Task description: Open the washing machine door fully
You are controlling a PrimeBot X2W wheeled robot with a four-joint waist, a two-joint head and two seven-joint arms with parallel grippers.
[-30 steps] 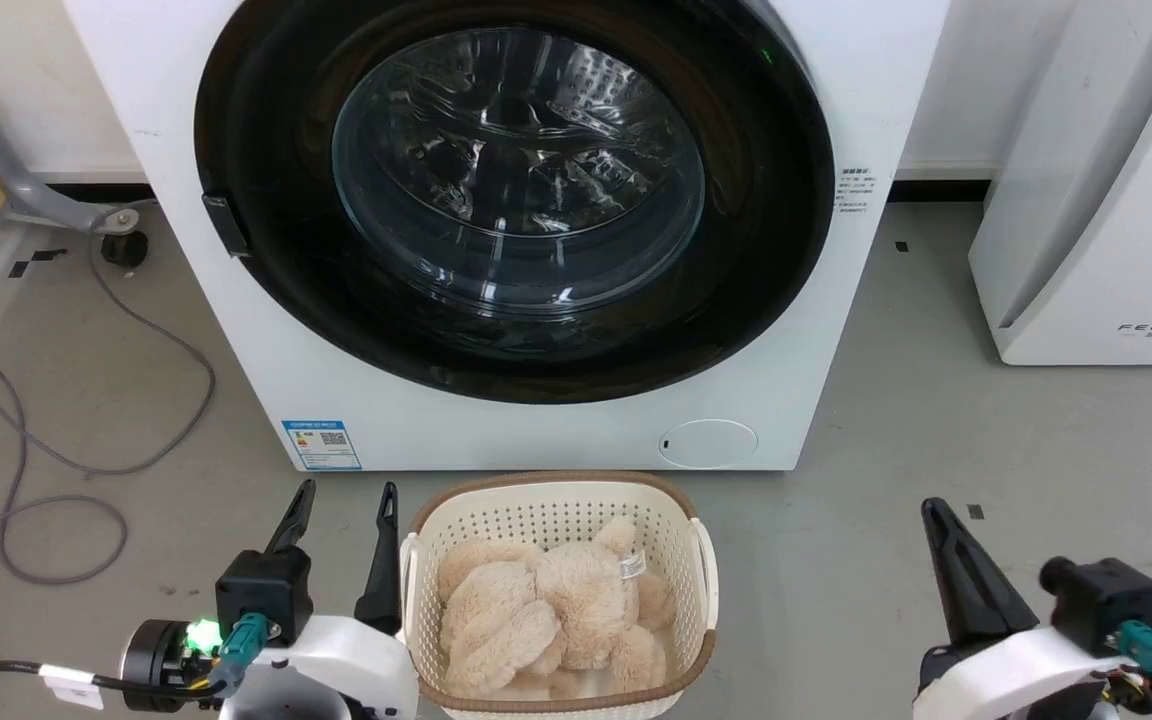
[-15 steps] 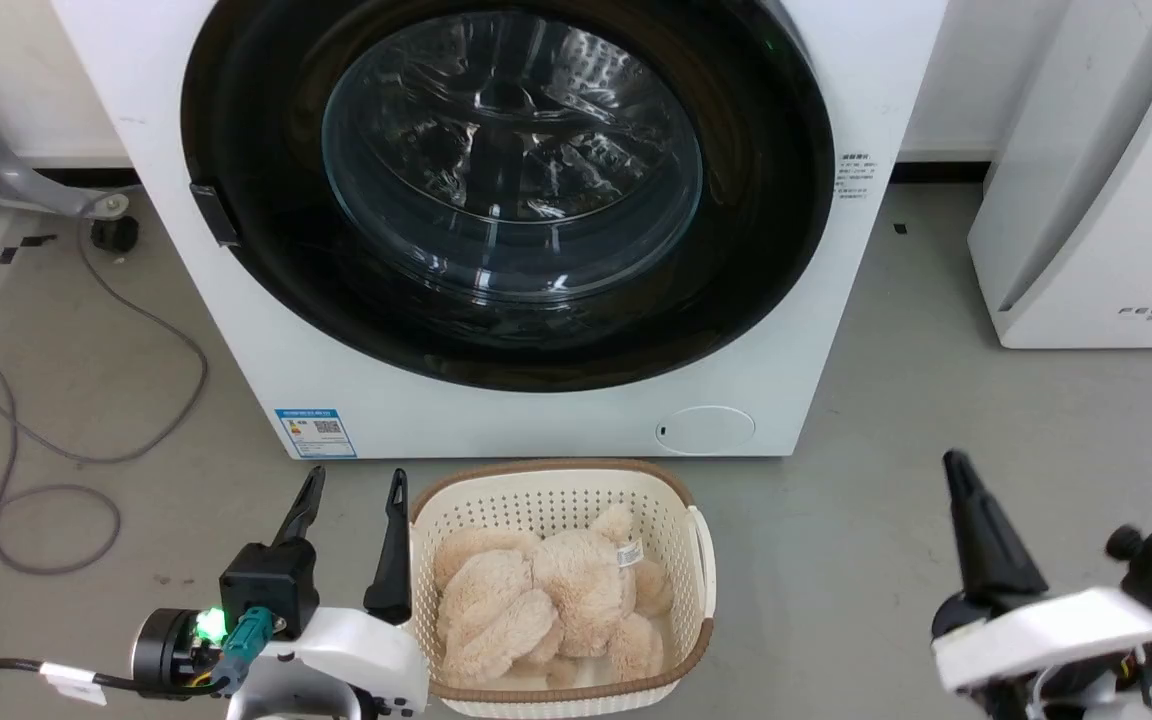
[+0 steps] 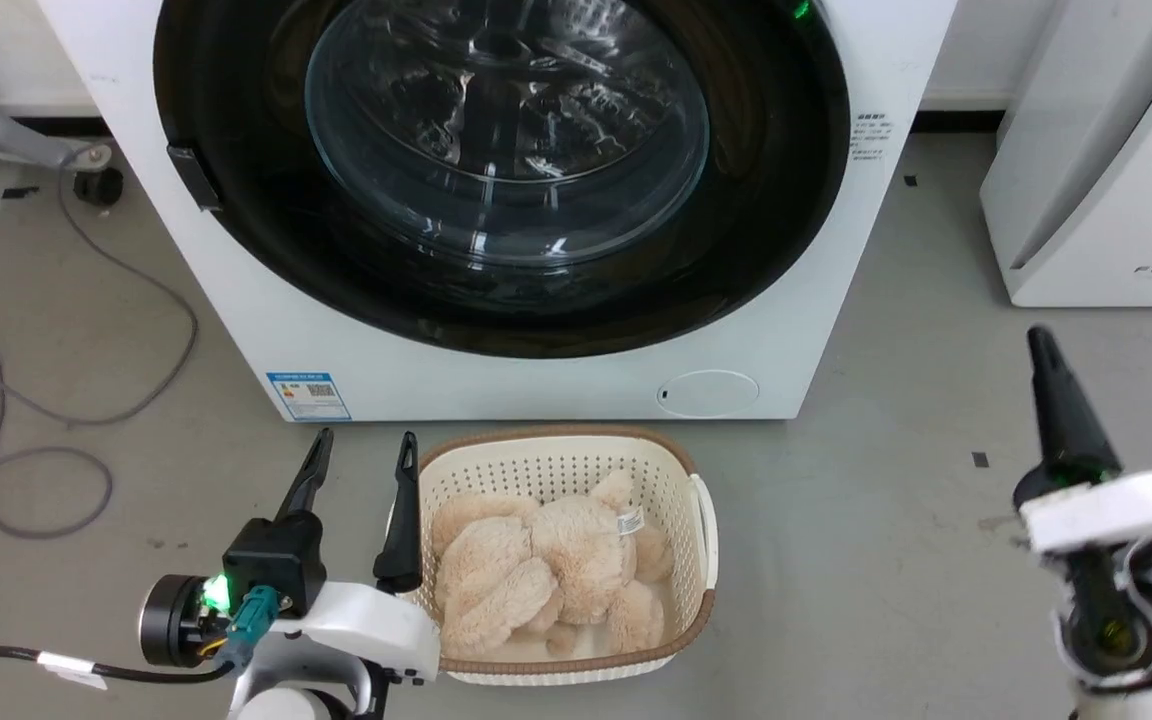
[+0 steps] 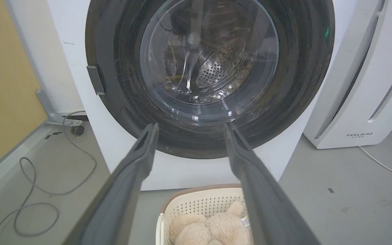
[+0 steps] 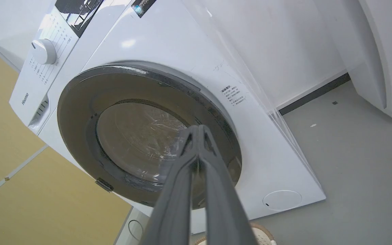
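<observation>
At 4 o'clock in head view, right gripper [image 3: 1040, 340] has risen toward the washing machine door [image 3: 766, 200], shut at 12. Left wrist: left gripper [image 4: 191, 124] fingers apart, idle. Right wrist: fingers together, aimed at door; approach, no contact.

The washing machine [image 3: 536, 388] has a smooth white casing with a faint sheen. Its washing machine door [image 3: 256, 240] is glossy black, set round a clear, reflective glass bowl [image 3: 506, 150], and behind the glass shows a drum [image 4: 218, 69] of shiny perforated steel. In front of the washing machine, a basket [image 3: 556, 470] of matt cream perforated plastic, brown at the rim, holds a fluffy beige plush toy [image 3: 536, 580]. The floor [image 3: 886, 520] is matt grey and scuffed. The left gripper [image 3: 365, 437] has matt dark fingers [image 4: 128, 183].
</observation>
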